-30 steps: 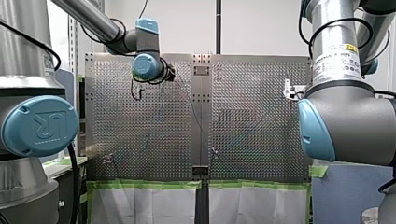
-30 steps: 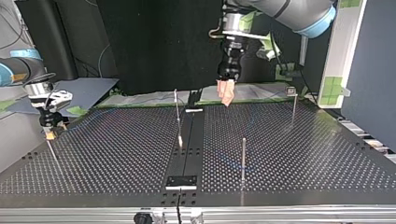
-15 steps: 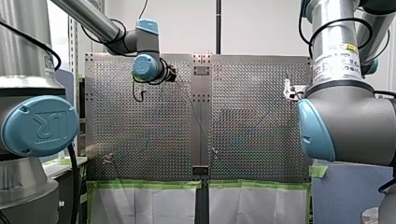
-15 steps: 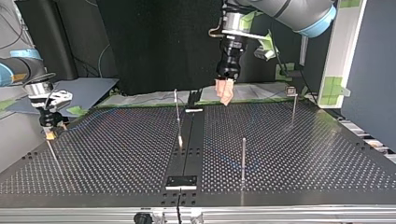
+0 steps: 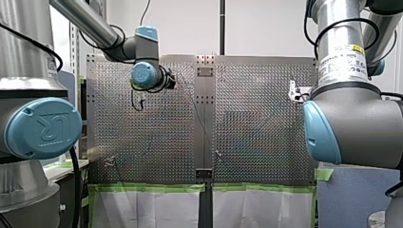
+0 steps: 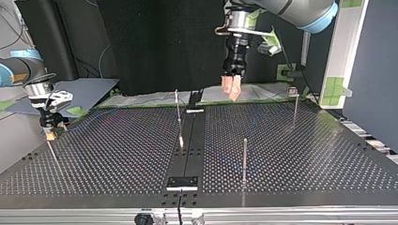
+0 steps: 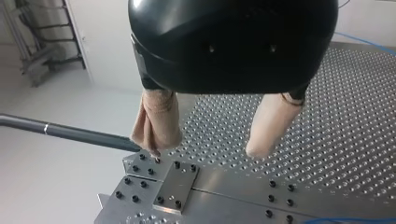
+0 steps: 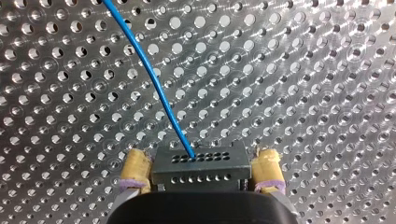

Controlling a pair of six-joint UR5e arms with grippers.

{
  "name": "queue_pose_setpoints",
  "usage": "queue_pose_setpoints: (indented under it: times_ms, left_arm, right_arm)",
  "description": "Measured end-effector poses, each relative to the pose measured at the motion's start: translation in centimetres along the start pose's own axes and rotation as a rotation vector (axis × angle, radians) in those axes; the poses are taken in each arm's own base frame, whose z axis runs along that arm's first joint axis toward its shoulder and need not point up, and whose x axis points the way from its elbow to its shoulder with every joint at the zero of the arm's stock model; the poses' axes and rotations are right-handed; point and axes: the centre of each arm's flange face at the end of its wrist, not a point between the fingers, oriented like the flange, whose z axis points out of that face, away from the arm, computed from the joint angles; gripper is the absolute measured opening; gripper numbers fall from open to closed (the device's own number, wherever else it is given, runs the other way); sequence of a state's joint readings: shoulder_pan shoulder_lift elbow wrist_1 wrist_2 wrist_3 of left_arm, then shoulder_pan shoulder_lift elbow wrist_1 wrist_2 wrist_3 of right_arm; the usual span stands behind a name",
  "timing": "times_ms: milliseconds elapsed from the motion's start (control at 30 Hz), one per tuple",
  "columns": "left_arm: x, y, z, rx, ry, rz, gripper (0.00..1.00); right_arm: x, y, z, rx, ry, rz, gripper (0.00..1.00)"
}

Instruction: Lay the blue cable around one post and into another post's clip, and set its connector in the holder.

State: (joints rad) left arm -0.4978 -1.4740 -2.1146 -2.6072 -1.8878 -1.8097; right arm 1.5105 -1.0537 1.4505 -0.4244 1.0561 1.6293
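The perforated metal table (image 6: 291,140) lay flat and shiny, a thin steel post (image 6: 244,159) upright on it. My left gripper (image 7: 205,147) hung above, beige-padded, parted and empty, probably waiting. My right gripper (image 8: 200,173), yellow-padded, clamped the boxy black connector (image 8: 201,163), likely to carry it; the smooth blue cable (image 8: 157,88) curved away over the holes.

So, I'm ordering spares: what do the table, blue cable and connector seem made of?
The table looks like bare brushed metal, perhaps aluminium: bright swirl marks ring its holes. The blue cable has a smooth, evenly coloured jacket, probably plastic. The connector is dark and matte, plastic or coated metal; unclear.
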Motion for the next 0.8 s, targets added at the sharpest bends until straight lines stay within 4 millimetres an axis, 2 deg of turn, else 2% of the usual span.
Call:
queue_pose_setpoints:
  times_ms: [133,267,600,800]
  left_arm:
    - [1.2,1.0,-0.2,-0.014,0.002,-0.016,1.00]
    - [1.9,1.5,0.6,-0.027,0.013,0.000,1.00]
    - [0.1,0.6,2.5,0.022,0.035,0.046,1.00]
    - [0.1,0.5,2.5,0.047,0.080,0.108,1.00]
  right_arm:
    - [0.0,0.0,0.0,0.000,0.000,0.000,1.00]
    - [0.0,0.0,0.0,0.000,0.000,0.000,1.00]
    - [0.0,0.0,0.0,0.000,0.000,0.000,1.00]
    - [0.0,0.0,0.0,0.000,0.000,0.000,1.00]
